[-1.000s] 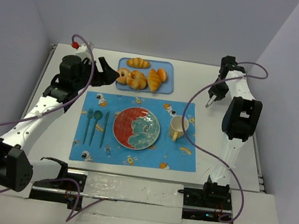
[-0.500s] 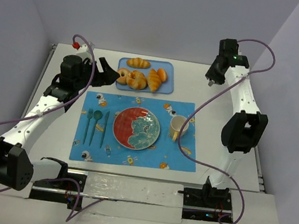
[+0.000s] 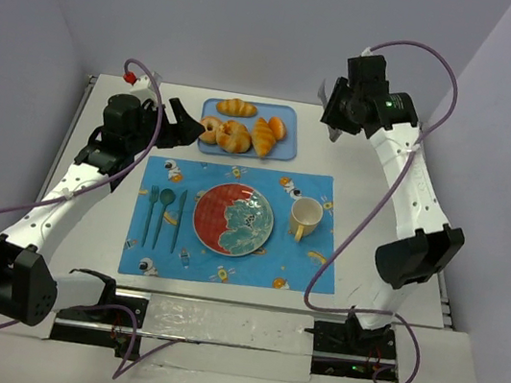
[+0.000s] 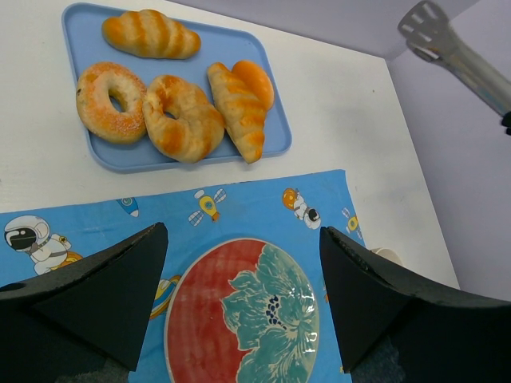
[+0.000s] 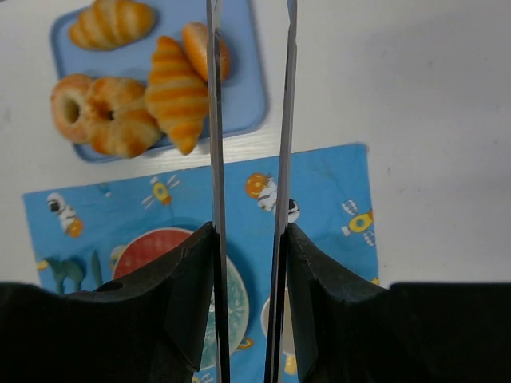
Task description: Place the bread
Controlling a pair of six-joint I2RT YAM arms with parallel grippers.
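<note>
The bread [image 3: 264,138] is the long ridged golden croissant lying on the right part of the blue tray [image 3: 288,115], next to a small oval bun. It also shows in the left wrist view [image 4: 237,112] and the right wrist view [image 5: 177,94]. The red and teal plate [image 3: 202,212] sits on the blue placemat. My right gripper [image 3: 337,117] is shut on metal tongs [image 5: 214,120] and held high, right of the tray; the tongs' arms stand apart and hold nothing. My left gripper [image 3: 180,126] is open and empty, just left of the tray.
The tray also holds a short croissant [image 3: 237,107], a sugared ring [image 3: 210,129] and a curved pastry [image 3: 234,137]. On the placemat [image 3: 311,268] are a cream cup [image 3: 305,219] and teal cutlery [image 3: 164,216]. Walls close in behind and on both sides.
My right arm has swung up and left from the table's back right toward the tray, carrying the tongs. The left arm and the breads have not moved.
</note>
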